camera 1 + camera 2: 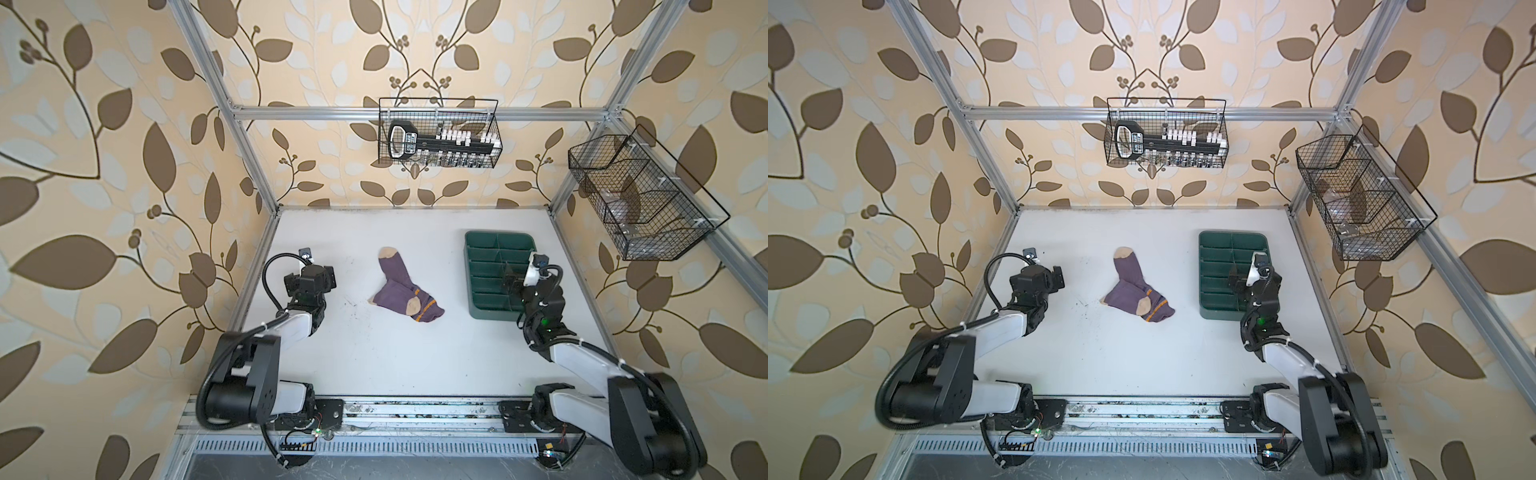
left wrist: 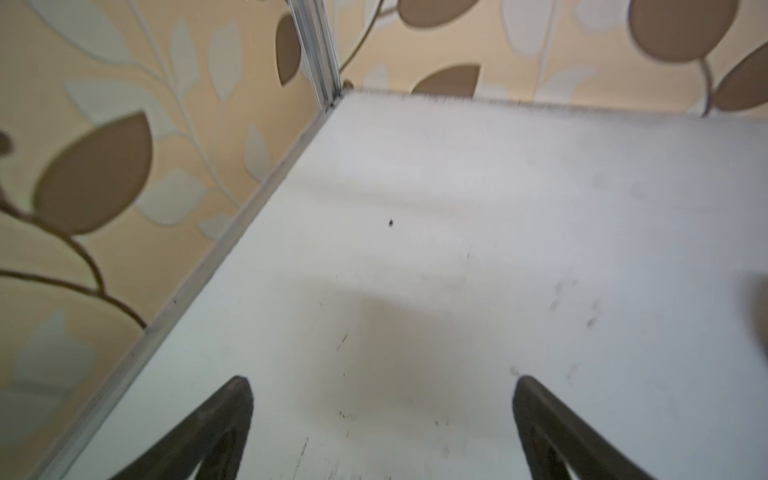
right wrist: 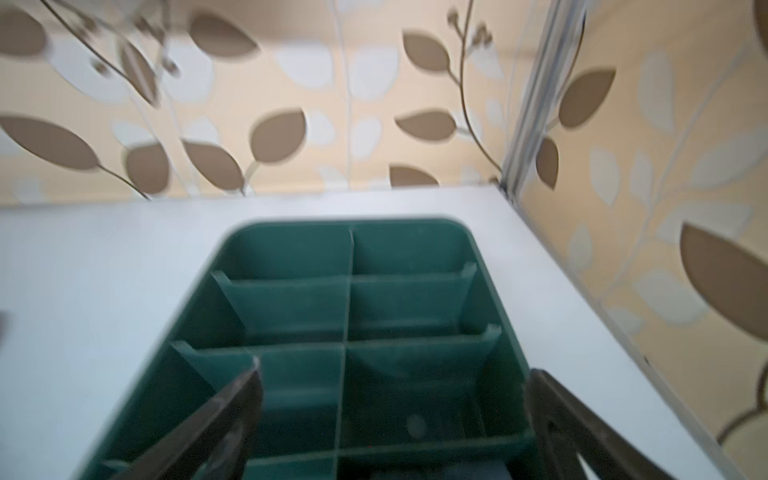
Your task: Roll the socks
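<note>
Socks (image 1: 405, 293) lie overlapped in both top views, left of the green tray (image 1: 471, 286). Left wrist view: left gripper (image 2: 382, 380) gaping, empty, well apart from the green tray. Right wrist view: right gripper (image 3: 395, 374) gaping, empty, over the green tray; pinching one layer risks a lopsided roll

White-shelled arms (image 1: 293, 325), black joints (image 1: 249, 382), looped cables (image 1: 264, 276), dark hands (image 2: 384, 381)

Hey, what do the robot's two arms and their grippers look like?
Both the left arm and right arm have white shells and black joints, with black cable looped alongside. A green light glows on the right one. The left gripper and right gripper carry dark, tapered fingers.
</note>
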`<state>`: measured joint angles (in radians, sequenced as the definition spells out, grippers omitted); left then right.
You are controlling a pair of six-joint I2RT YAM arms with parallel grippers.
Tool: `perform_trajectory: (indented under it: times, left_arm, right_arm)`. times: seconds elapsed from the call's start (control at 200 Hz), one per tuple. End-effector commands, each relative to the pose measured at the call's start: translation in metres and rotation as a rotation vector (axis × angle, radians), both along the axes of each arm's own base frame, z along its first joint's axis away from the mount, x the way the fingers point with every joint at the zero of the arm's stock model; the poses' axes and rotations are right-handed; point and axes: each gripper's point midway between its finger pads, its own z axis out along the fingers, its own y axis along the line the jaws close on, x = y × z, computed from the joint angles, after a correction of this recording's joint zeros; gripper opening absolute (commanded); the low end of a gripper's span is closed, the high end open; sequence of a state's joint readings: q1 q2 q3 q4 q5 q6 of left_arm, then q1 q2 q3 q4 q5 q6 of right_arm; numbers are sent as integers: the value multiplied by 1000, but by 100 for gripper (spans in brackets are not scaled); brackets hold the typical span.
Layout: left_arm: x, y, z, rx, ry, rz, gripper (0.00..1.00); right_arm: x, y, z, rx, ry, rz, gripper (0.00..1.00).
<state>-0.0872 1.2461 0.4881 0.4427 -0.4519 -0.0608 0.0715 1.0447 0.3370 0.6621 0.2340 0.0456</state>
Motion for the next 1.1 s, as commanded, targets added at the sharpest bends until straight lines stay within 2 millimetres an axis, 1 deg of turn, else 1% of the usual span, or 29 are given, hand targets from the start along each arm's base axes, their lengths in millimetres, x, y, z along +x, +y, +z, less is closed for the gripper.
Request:
perform_trajectory:
  times: [0.0, 0.025, 0.06, 0.08, 0.105, 0.135, 0.16, 0.18, 0.215, 0.27, 0.36, 0.42, 0.52, 0.565, 0.645, 0.705, 0.775, 0.845, 0.9, 0.965, 1.095]
  left_arm:
    - [-18, 18, 74, -39, -182, 130, 99]
    - [-24, 23, 81, -77, -200, 175, 99]
    - [-37, 34, 88, -139, -222, 269, 99]
    - [-47, 43, 90, -179, -236, 350, 99]
    - [-59, 51, 94, -222, -250, 435, 99]
    - [-67, 54, 98, -245, -235, 469, 99]
    - [-67, 47, 102, -261, -197, 419, 99]
    - [-65, 41, 105, -265, -173, 374, 99]
    - [-58, 22, 106, -318, -135, 258, 99]
    - [-49, -9, 101, -408, -74, 86, 99]
    - [-44, -53, 84, -587, 33, -75, 98]
    - [-47, -76, 67, -639, 130, -117, 97]
    - [-65, -113, 37, -588, 338, -144, 97]
    - [-74, -131, 27, -557, 420, -175, 97]
    - [-93, -155, 11, -518, 523, -206, 94]
    - [-106, -171, 1, -510, 565, -242, 91]
    - [-119, -184, -5, -520, 578, -275, 89]
    - [-125, -197, -11, -536, 565, -321, 87]
    - [-127, -206, -16, -549, 560, -345, 87]
    - [-128, -211, -21, -547, 572, -348, 86]
    - [-123, -216, -30, -517, 596, -336, 86]
  right_arm:
    - [-14, 14, 41, 137, -97, 89, 100]
    - [-19, 8, 49, 251, -128, 57, 100]
    - [-24, -1, 50, 430, -126, -12, 100]
    - [-26, -3, 51, 502, -121, -25, 100]
    - [-26, 6, 59, 525, -120, 36, 100]
    - [-25, 27, 71, 488, -108, 173, 100]
    - [-24, 44, 80, 471, -95, 269, 100]
    - [-24, 53, 83, 470, -75, 315, 100]
    - [-21, 66, 82, 478, -17, 350, 97]
    - [-18, 86, 78, 451, 79, 383, 96]
    - [-15, 117, 54, 370, 284, 390, 93]
    - [-17, 140, 34, 324, 405, 427, 92]
    - [-25, 173, -4, 293, 565, 470, 90]
    - [-30, 186, -22, 280, 623, 489, 89]
    - [-37, 200, -48, 247, 691, 499, 87]
    - [-37, 206, -66, 246, 738, 498, 83]
    - [-35, 214, -83, 264, 788, 502, 78]
    - [-31, 219, -99, 276, 827, 496, 71]
    - [-28, 223, -108, 290, 850, 490, 67]
    - [-24, 227, -119, 310, 873, 479, 61]
    - [-19, 240, -129, 341, 895, 470, 58]
